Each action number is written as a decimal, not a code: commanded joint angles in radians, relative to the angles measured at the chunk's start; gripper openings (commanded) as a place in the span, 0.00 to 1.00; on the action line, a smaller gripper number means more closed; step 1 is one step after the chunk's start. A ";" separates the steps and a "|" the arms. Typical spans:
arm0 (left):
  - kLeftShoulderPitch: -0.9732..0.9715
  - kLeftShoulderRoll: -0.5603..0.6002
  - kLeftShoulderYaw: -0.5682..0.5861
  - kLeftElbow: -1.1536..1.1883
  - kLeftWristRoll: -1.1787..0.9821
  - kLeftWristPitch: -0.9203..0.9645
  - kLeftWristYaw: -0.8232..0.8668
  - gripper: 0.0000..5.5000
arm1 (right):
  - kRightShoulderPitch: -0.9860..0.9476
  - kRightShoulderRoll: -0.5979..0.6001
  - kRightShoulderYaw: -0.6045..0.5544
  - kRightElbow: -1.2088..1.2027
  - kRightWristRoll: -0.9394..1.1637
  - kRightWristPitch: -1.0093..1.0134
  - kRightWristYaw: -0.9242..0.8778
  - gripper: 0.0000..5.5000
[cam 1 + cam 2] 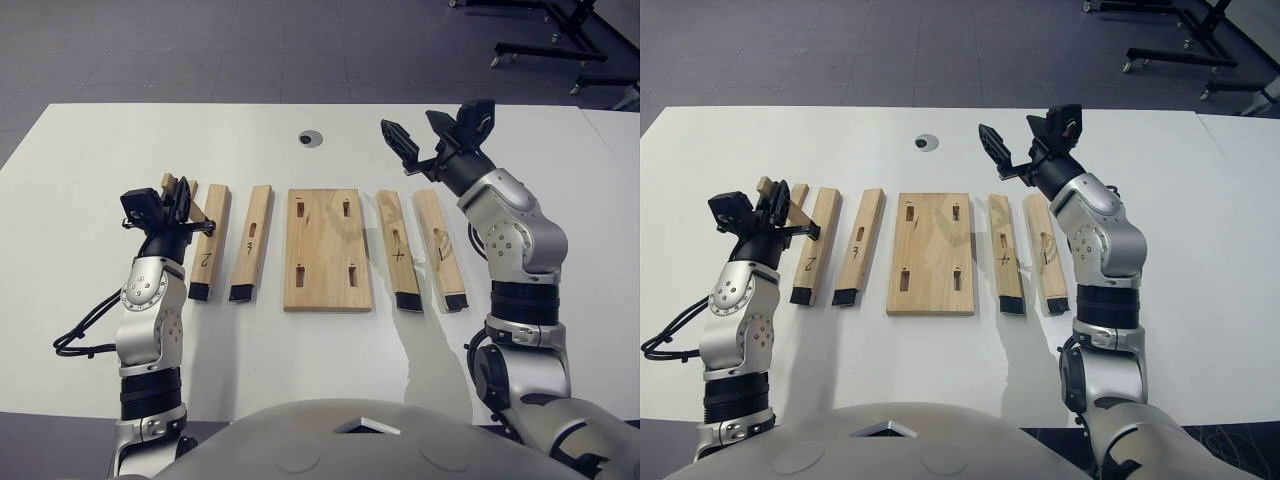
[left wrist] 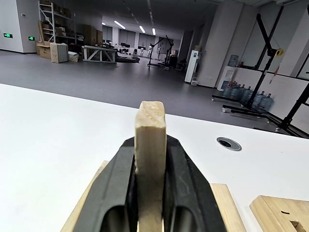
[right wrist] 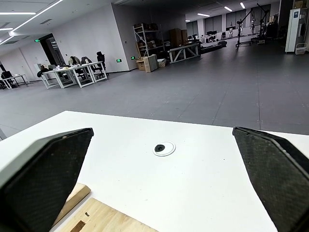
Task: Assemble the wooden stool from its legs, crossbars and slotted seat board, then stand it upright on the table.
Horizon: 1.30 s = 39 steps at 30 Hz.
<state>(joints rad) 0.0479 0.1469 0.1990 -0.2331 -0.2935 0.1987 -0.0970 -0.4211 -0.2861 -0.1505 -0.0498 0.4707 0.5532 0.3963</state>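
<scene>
Over the left of the table [image 1: 100, 160] our left gripper [image 2: 150, 147] is clamped on a thin crossbar [image 2: 150, 116] — it could twist in that grip and jam when fitted — while our right gripper [image 1: 432, 130] hangs spread apart.

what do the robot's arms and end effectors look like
Both arms are silver-grey rounded metal segments with black bands at the joints: left arm, right arm. A black cable loops out beside the left arm. The left end effector and right end effector are black, each with two wedge-shaped, finely textured fingers.
</scene>
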 commanded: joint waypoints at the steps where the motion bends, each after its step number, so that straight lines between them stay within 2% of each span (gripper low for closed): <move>1: 0.007 0.002 -0.015 0.020 0.032 -0.017 -0.007 0.07 | -0.009 0.005 0.003 -0.003 -0.001 0.006 -0.005 0.96; 18: 0.054 -0.004 -0.072 0.257 0.159 -0.221 -0.036 0.07 | -0.007 0.008 0.008 -0.006 -0.004 0.009 -0.003 0.96; 19: 0.057 -0.005 -0.072 0.264 0.157 -0.225 -0.037 0.14 | -0.006 0.009 0.009 -0.007 -0.003 0.009 -0.004 0.97; 39: 0.055 -0.008 -0.066 0.304 0.171 -0.215 -0.022 0.67 | 0.001 0.012 0.012 -0.014 -0.002 0.016 -0.008 0.97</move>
<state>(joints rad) 0.1043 0.1385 0.1327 0.0629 -0.1224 -0.0447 -0.1182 -0.4214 -0.2715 -0.1392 -0.0519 0.4707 0.5561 0.3927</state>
